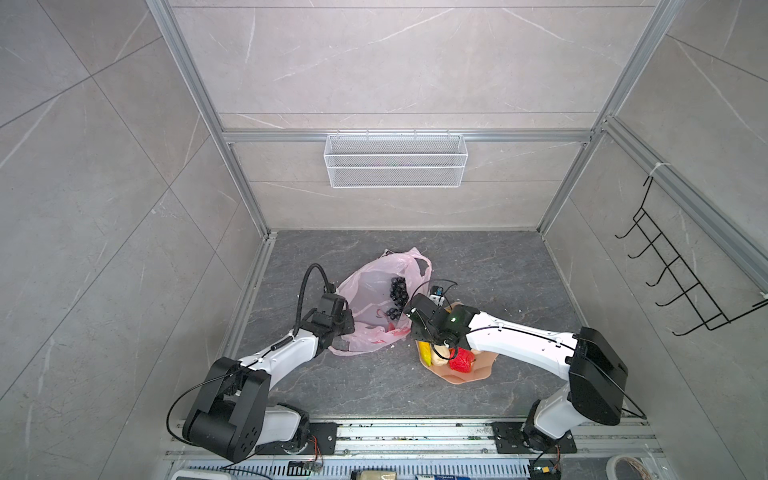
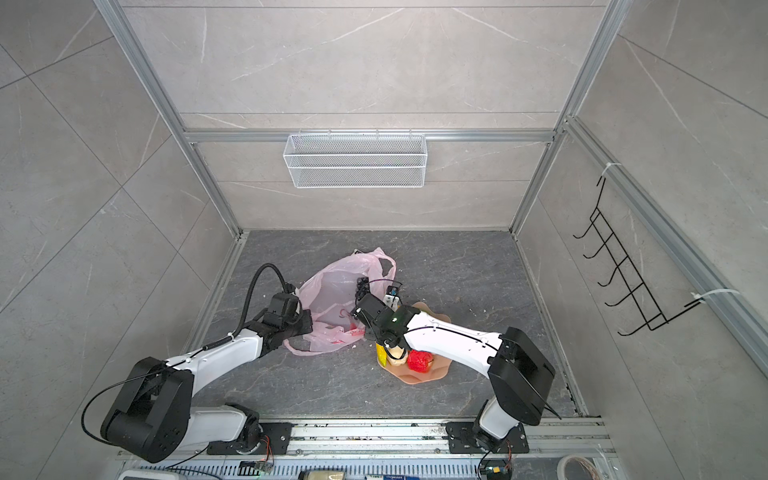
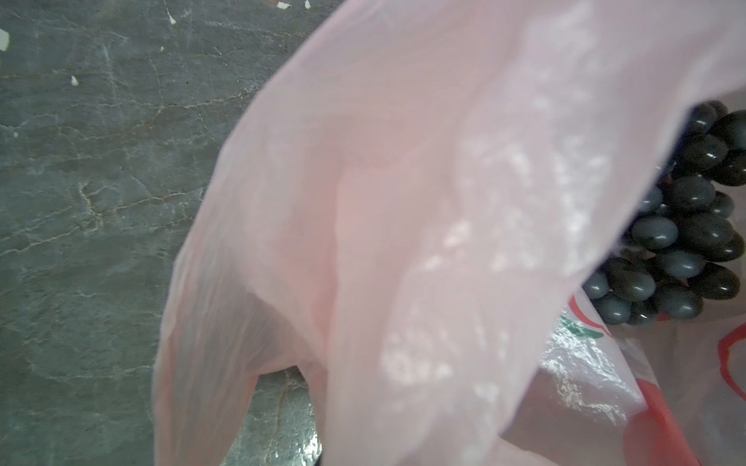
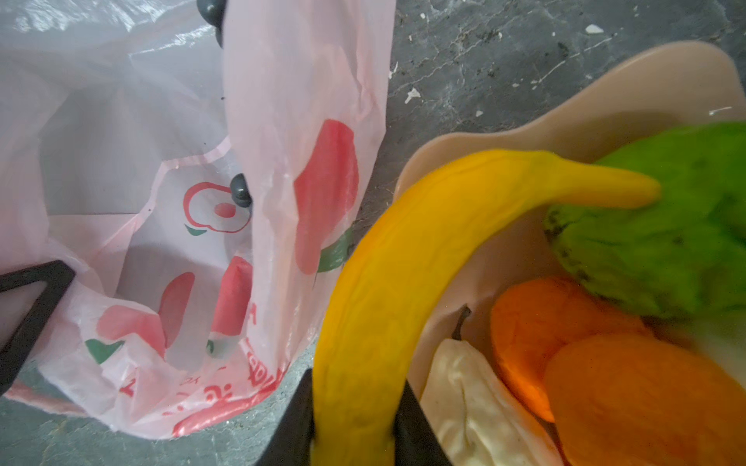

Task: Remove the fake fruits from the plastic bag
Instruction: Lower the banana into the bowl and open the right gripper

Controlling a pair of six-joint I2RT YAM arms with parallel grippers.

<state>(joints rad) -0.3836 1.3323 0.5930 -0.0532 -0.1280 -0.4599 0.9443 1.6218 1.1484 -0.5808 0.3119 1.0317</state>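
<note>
The right pincer [image 4: 353, 433] is clenched on the half of the banana [image 4: 403, 258] away from the stem. The banana's long axis runs from the jaws at the bottom middle of the right wrist frame up to the right, its tip over the green fruit [image 4: 666, 226] inside the plate [image 4: 629, 76]. Only its gripped end hangs past the rim, so letting go there should leave it on the plate beside the oranges [image 4: 565, 322]. In a top view the grape bunch [image 1: 397, 293], the one fruit I can still see inside the plastic bag [image 1: 370, 282], lies up and to the left of this pincer, just across the bag's right edge. Its length runs from upper right to lower left of the frame. The left pincer [image 1: 343, 330] is clamped shut and appears to hold the bag's lower left edge up off the surface [image 1: 374, 386], so the right arm, once it lets go of the banana, is the nearer free one for the grapes.
</note>
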